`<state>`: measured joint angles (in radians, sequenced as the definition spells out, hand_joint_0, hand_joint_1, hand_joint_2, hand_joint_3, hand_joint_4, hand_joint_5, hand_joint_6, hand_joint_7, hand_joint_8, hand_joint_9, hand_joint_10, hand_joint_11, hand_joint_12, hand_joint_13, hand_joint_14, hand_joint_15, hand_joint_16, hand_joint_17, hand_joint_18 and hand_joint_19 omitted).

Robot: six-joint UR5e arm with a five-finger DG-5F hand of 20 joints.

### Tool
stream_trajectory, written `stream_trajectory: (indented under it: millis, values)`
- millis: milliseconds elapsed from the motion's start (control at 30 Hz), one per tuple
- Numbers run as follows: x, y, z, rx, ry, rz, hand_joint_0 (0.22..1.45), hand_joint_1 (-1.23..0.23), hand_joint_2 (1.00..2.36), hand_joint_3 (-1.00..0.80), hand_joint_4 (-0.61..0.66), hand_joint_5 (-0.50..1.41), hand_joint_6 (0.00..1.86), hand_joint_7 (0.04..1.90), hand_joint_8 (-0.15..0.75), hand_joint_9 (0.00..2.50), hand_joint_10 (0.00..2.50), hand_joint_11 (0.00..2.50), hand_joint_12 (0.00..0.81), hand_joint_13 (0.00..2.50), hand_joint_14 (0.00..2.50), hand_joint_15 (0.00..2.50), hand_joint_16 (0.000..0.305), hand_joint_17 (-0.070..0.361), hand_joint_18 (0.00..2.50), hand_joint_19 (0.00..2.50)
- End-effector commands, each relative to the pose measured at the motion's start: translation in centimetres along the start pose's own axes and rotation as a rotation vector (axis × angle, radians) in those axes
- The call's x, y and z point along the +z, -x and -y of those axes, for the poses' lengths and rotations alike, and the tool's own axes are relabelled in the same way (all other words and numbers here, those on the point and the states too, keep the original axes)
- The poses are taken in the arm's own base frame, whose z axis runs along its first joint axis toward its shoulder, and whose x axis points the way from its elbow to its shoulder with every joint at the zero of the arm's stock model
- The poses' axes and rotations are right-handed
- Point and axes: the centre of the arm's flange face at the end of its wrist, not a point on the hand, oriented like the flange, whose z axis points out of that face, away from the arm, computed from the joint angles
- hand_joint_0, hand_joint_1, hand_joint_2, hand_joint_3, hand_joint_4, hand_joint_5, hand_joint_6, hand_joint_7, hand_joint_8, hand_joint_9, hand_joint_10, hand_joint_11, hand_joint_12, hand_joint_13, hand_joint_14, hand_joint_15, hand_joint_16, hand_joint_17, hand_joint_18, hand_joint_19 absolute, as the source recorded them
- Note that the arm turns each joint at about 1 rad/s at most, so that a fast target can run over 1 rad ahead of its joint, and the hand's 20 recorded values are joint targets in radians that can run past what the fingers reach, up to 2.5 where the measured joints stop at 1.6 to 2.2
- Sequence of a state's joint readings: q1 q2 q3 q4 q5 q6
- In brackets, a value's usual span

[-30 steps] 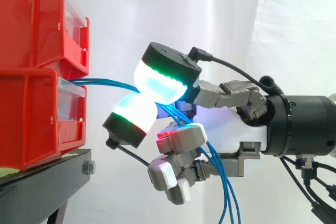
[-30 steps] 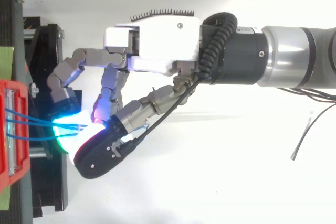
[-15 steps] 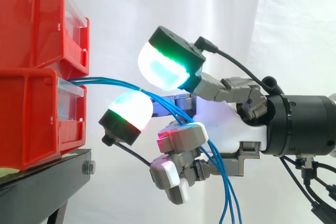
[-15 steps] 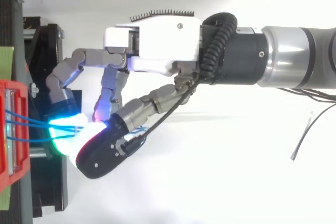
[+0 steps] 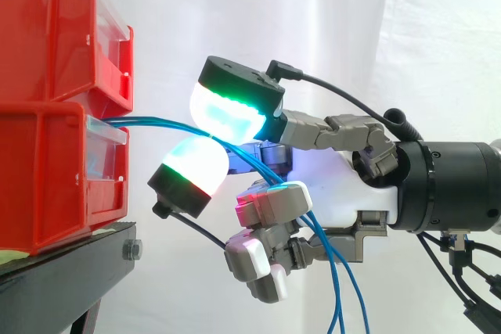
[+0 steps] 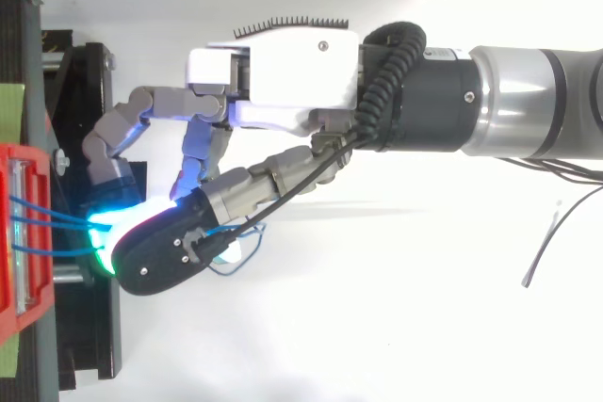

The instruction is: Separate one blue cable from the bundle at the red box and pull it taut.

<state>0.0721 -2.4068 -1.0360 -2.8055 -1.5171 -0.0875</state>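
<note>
"Side on, which way do those thin blue cables lie?"

"Left of the robot hand, running level out of the lower red plastic bin; its glowing pads pinch them near the bin."

"And from above?"

"Same: cables lengthwise left to right, robot hand rightward."

Bins stacked on stand, left; cables run right into hand

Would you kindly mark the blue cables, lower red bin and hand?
blue cables (image 5: 149,121): side view, stretch leaving the bin.
lower red bin (image 5: 47,181): side view, side wall.
hand (image 5: 344,185): side view, white palm.
</note>
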Motion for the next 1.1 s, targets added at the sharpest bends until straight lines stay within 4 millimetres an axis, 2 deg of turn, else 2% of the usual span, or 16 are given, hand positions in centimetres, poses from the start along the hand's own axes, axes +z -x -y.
stream_trajectory:
  millis: [0, 133, 200, 300, 600, 867, 1067]
  values:
    - [0.01, 0.00, -0.02, 0.000, 0.000, 0.000, 0.61, -0.80, 1.02, -0.15, 0.05, -0.16, 0.88, 1.15, 0.327, 1.35, 0.03, 1.25, 0.390, 1.16, 0.03, 0.68, 0.058, 0.131, 1.07, 0.82]
    - [0.01, 0.00, -0.02, 0.000, 0.000, 0.000, 0.74, -0.91, 1.01, -0.37, -0.05, -0.17, 0.89, 1.24, 0.295, 1.29, 0.03, 1.26, 0.352, 1.11, 0.03, 0.68, 0.052, 0.116, 0.99, 0.80]
    - [0.01, 0.00, -0.02, 0.000, 0.000, 0.000, 0.81, -0.90, 1.00, -0.50, -0.10, -0.18, 0.90, 1.26, 0.287, 1.28, 0.03, 1.25, 0.345, 1.09, 0.03, 0.67, 0.050, 0.112, 0.95, 0.77]
    - [0.01, 0.00, -0.02, 0.000, 0.000, 0.000, 0.83, -0.89, 1.00, -0.50, -0.11, -0.18, 0.92, 1.30, 0.288, 1.30, 0.03, 1.26, 0.340, 1.08, 0.03, 0.66, 0.050, 0.111, 0.94, 0.75]
    - [0.01, 0.00, -0.02, 0.000, 0.000, 0.000, 0.73, -0.94, 1.00, -0.50, -0.01, -0.16, 0.93, 1.29, 0.297, 1.38, 0.03, 1.27, 0.341, 1.13, 0.03, 0.68, 0.049, 0.110, 0.95, 0.74]
    - [-0.03, 0.00, 0.05, 0.000, -0.001, 0.000, 0.63, -0.98, 1.00, -0.50, 0.02, -0.14, 0.92, 1.21, 0.296, 1.42, 0.03, 1.28, 0.339, 1.15, 0.03, 0.70, 0.049, 0.109, 0.96, 0.76]
    - [-0.01, 0.13, -0.01, 0.000, 0.000, 0.002, 0.59, -0.97, 1.00, -0.50, 0.03, -0.13, 0.91, 1.24, 0.303, 1.46, 0.03, 1.25, 0.341, 1.16, 0.03, 0.70, 0.049, 0.111, 0.97, 0.78]
